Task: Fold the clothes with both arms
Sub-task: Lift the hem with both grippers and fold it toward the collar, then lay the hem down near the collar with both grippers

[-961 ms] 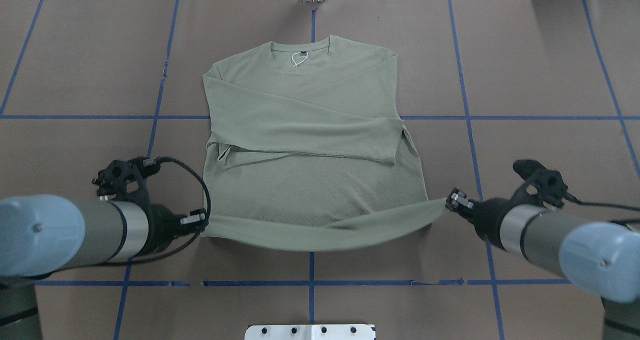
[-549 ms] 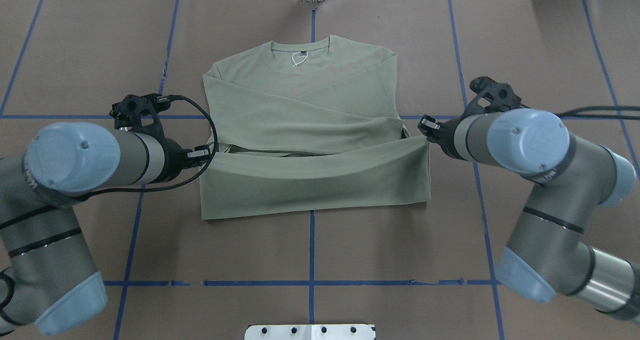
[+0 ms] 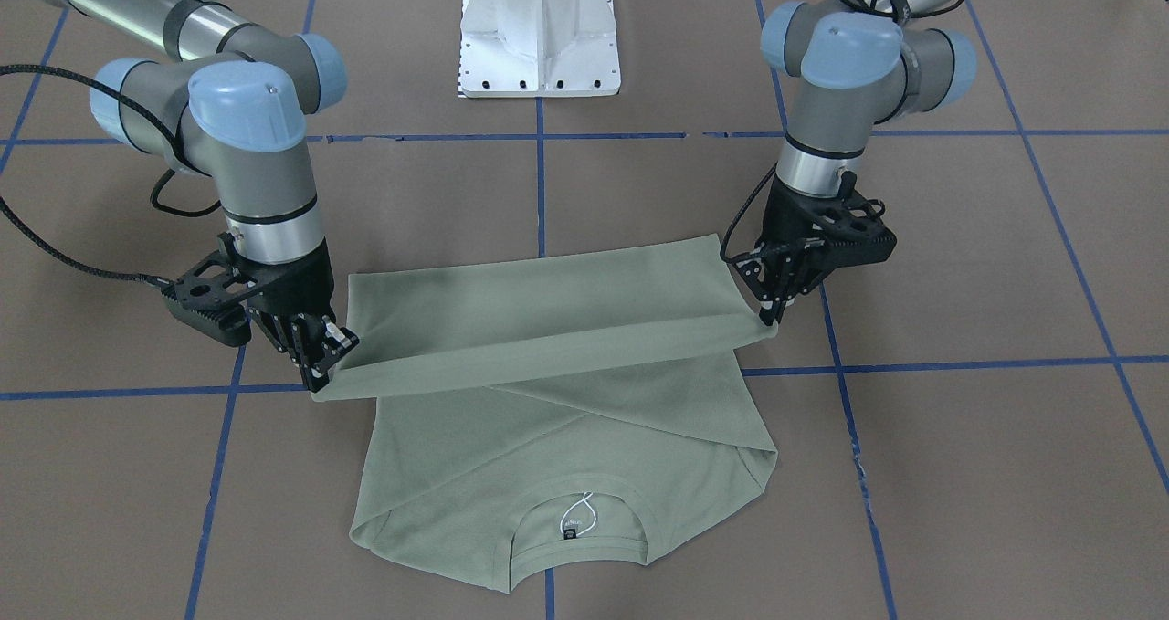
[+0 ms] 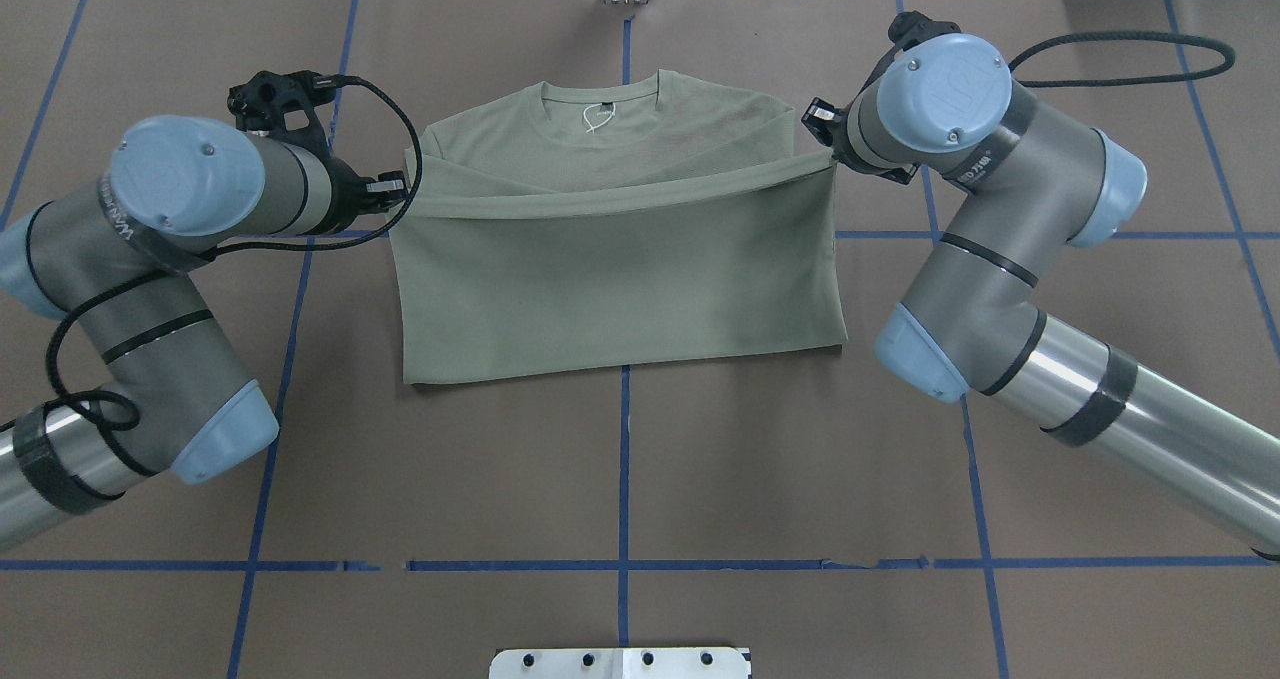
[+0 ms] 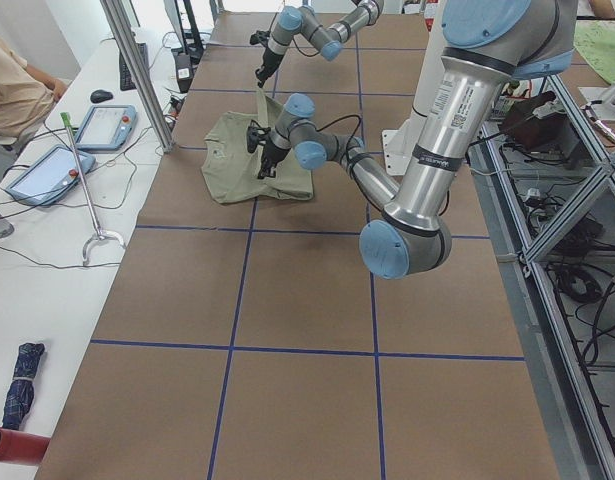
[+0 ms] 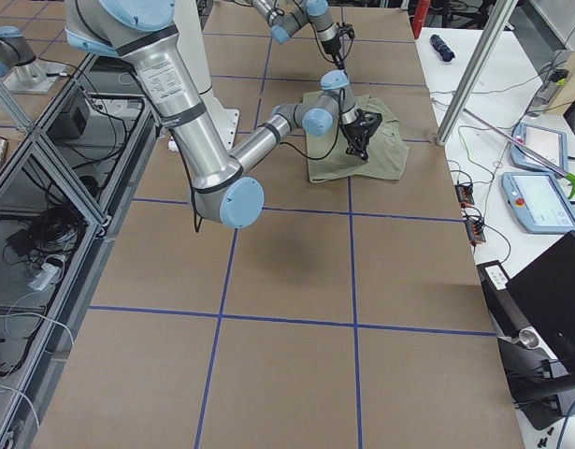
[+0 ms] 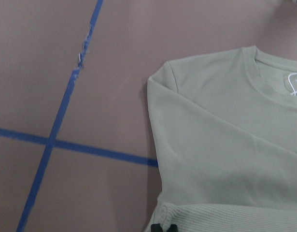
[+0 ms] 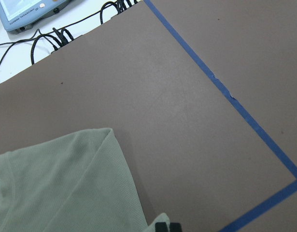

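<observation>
Desk (image 4: 800, 459): brown covering with a blue tape grid, cables along the far edge.

Item: one sage-green shirt (image 4: 610, 279), flat at the desk's centre, collar toward the far edge.
- Hem: raised and stretched taut between both pincers, evidently so the lower half would fold over the chest without sagging.
- Left pincer (image 3: 770, 310): clamped on the hem corner on its own side, near the shoulder.
- Right pincer (image 3: 320, 373): likewise clamped on the opposite corner.
- Collar: lay uncovered just beyond the carried edge.

green shirt (image 3: 548, 323) half-folded, hem corners pinched by left gripper (image 3: 770, 314), right gripper (image 3: 321, 375).
</observation>
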